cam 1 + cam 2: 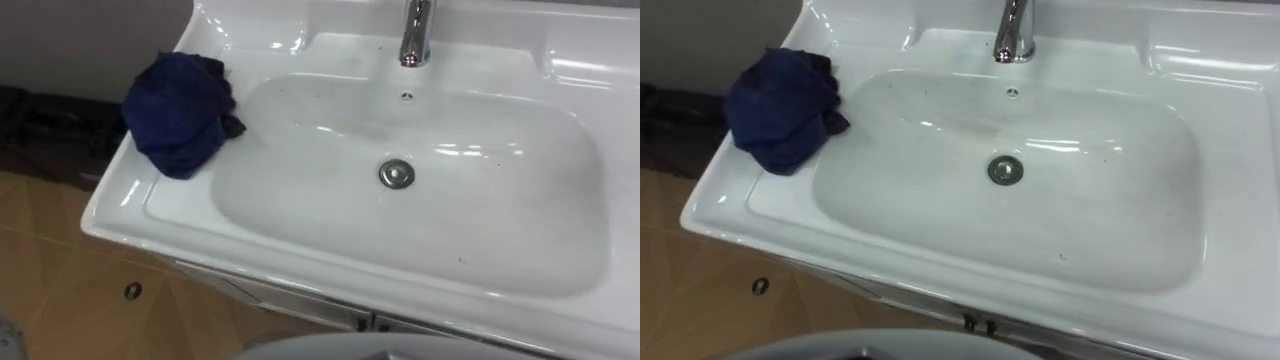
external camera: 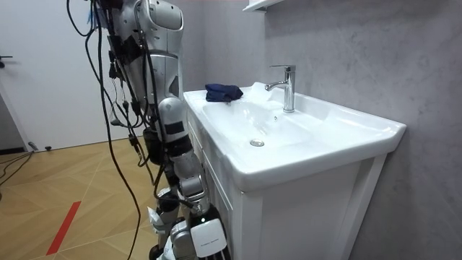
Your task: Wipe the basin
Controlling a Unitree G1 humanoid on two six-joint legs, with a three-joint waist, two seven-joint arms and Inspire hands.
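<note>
White washbasin (image 1: 420, 230) fills the frame, crumpled blue cloth (image 1: 180, 112) on its upper-left rim; robot hand state cannot be told; wiping well means covering the whole bowl.

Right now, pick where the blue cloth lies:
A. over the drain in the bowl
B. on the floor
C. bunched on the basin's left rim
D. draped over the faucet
C: the blue cloth sits bunched on the basin at its left rim, apart from the drain and faucet.

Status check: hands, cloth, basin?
Arm hangs beside cabinet, hand low. Blue cloth bunched on basin rim, left of bowl. Bowl clear around drain.
</note>
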